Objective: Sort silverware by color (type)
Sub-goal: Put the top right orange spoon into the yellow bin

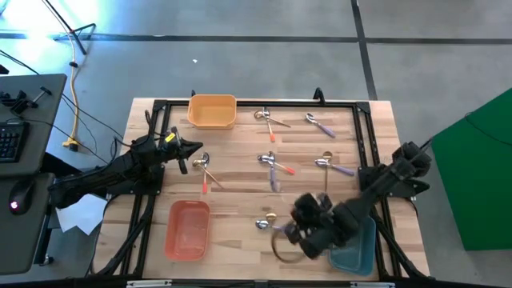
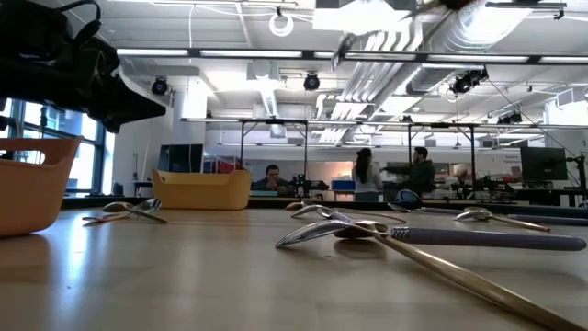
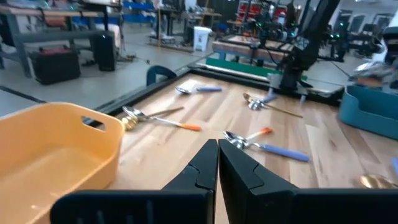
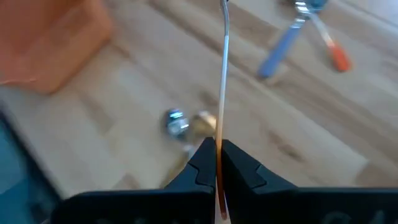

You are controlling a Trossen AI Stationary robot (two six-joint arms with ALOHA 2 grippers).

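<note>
Now, right gripper (image 4: 217, 163): clamped on thin gold-coloured utensil, above open wood.
Left gripper (image 3: 217, 163): fingers together.
Yellow-orange plastic bin (image 1: 212, 111): nothing visible inside.

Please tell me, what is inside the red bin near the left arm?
In the high view, the red bin appears to hold no spoons; only its bare floor shows. Nothing covers it. The low view shows only its outer wall, so its inside is hidden there.
</note>
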